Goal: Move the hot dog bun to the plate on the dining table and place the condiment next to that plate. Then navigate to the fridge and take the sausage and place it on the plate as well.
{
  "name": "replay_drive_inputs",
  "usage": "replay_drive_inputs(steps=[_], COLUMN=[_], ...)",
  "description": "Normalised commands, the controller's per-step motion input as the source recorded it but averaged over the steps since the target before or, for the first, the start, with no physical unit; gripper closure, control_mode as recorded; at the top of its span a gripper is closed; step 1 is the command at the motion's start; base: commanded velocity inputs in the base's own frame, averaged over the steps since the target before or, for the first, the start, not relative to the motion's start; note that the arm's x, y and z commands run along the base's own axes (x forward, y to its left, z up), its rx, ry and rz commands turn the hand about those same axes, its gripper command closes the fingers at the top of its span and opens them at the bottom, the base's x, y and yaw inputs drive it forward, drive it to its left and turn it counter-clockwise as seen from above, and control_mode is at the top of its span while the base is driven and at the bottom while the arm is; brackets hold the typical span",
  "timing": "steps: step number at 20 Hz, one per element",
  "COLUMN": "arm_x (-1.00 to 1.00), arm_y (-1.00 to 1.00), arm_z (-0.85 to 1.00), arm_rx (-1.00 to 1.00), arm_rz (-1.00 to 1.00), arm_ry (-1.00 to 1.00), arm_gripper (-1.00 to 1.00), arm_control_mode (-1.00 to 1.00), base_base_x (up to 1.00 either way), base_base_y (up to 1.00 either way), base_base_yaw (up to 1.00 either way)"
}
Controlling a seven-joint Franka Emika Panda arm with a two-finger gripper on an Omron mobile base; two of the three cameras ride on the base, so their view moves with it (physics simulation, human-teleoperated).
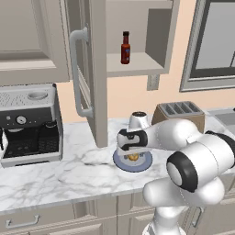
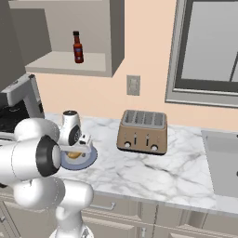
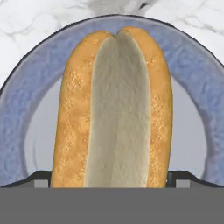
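Clearly the job is at its start: the gripper hangs directly over the hot dog bun, its two dark tips standing wide apart on either side of the near end of the roll, jaws open and not yet closed on anything. The bun lies split side up, right below the gripper, resting on a small round blue-grey dish that sits on the marble surface under the hand; in the left base view the arm's hand covers only the far edge of that dish, and only a sliver of golden bread shows beneath it. The condiment, a slim dark-red bottle with a black cap, stands upright on the open cabinet shelf well above the gripper and a little behind it, untouched. A toaster sits off to the gripper's right on the same surface and an espresso machine to its left. Judging from this, nothing has been delivered yet: the bun is to be grasped and carried to the dining table's plate, the bottle must follow and be set beside it, and the whole fridge trip for the sausage is left
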Motion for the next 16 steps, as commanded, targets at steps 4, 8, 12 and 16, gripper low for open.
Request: replay_drive_inputs(steps=[4, 8, 12, 16], arm_x=[-0.04, -0.34, -0.65, -0.67], arm_y=[0.03, 0.00, 0.00, -0.03], arm_z=[-0.07, 0.07, 0.32, 0.61], arm_rx=[0.00, 0.00, 0.00, 0.03], arm_rz=[0.00, -0.01, -0.05, -0.06], arm_ry=[-0.09, -0.17, -0.25, -0.20], arm_gripper=[1.00, 1.00, 1.00, 1.00], arm_control_mode=[-1.00, -1.00, -1.00, -1.00], base_base_x=[0.00, 0.00, 0.00, 0.00], base_base_y=[0.00, 0.00, 0.00, 0.00], base_base_yaw=[0.00, 0.00, 0.00, 0.00])
